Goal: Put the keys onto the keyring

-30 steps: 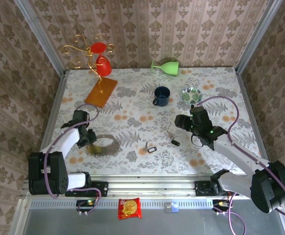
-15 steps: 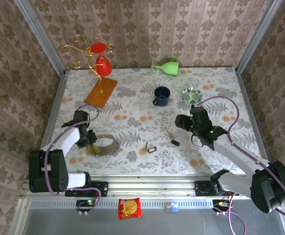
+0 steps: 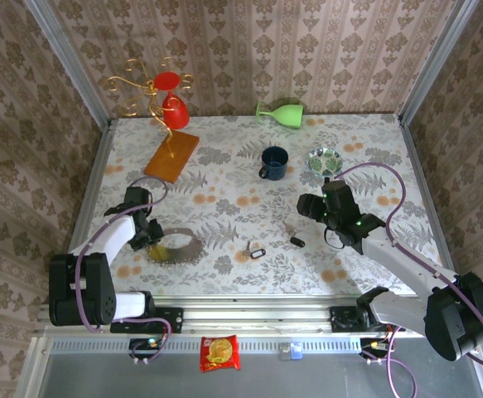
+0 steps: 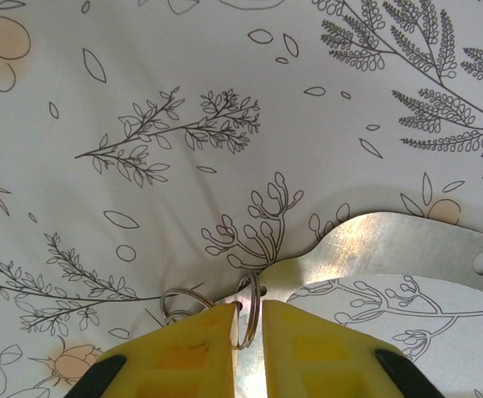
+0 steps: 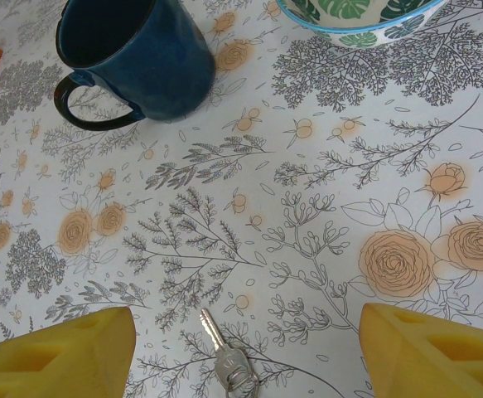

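Keyring (image 3: 176,245) is seen lying flat on the bench (image 3: 224,191) near the left front corner, a silvery loop on the flowered cover. In the left wrist view it appears as a bright flat band with small split rings at its near end. One of these, the split ring (image 4: 250,311), stands on edge between the left fingers (image 4: 183,348). They are drawn almost together and appear clamped on it.

This hold is judged to be best kept square on the ring's wire, so that the ring is not twisted out. The lift should be slight, so that the trailing band is not dragged across the cover.

The keys are well apart from the keyring, toward the middle of the bench. A black-headed key (image 3: 256,249) lies nearest, and a silver key (image 3: 288,225) with a dark tag on its ring lies further right. The silver key is also seen low in the right wrist view, between the right fingers (image 5: 59,348). These are spread wide above the bench with nothing held. The key is probably best taken by its blade, so that its hole is left free.

Further back stand a blue mug (image 3: 274,162) and a leaf-patterned bowl (image 3: 325,160), near the right arm but clear of the keys. A green goblet (image 3: 281,112), a gold wire stand (image 3: 146,83) and a wooden board (image 3: 172,155) are placed along the far side. Nothing is seen lying between the keys and the keyring.
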Controlling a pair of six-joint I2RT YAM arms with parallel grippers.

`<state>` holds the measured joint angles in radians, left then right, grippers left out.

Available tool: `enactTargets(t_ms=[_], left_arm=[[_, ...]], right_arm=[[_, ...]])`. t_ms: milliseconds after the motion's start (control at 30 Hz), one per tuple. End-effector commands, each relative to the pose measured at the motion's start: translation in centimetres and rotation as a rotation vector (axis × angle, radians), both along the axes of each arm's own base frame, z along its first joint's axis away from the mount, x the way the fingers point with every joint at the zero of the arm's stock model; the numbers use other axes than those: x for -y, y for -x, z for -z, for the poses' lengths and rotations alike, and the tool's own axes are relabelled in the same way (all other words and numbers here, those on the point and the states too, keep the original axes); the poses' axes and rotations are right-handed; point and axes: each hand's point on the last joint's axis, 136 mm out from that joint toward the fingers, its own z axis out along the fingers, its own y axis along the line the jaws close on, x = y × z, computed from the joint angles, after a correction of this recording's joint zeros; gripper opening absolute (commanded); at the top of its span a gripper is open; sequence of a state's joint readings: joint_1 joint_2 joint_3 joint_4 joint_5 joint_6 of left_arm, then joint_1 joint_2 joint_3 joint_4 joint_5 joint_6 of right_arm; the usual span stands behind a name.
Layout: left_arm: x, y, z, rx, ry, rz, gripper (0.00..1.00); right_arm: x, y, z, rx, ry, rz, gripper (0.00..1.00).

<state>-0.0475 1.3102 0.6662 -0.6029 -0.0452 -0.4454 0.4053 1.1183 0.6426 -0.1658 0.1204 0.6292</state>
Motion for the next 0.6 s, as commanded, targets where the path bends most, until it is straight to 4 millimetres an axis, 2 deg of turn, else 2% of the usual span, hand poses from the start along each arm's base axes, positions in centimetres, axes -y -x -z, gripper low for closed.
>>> enactTargets(t_ms=[0, 467, 567], left_arm=[[0.03, -0.29, -0.55, -0.009, -0.010, 0.005, 0.16], [-0.06, -0.23, -0.17, -0.033, -0.012, 0.001, 0.14], [-0.06, -0.26, -0.16, -0.033, -0.012, 0.001, 0.09]], right_arm=[[0.40, 0.33, -0.27, 0.000, 0.010, 0.020, 0.73], [0.57, 0.54, -0.60, 0.008, 0.010, 0.024, 0.73], [0.67, 0.58, -0.65, 0.011, 0.013, 0.026, 0.73]])
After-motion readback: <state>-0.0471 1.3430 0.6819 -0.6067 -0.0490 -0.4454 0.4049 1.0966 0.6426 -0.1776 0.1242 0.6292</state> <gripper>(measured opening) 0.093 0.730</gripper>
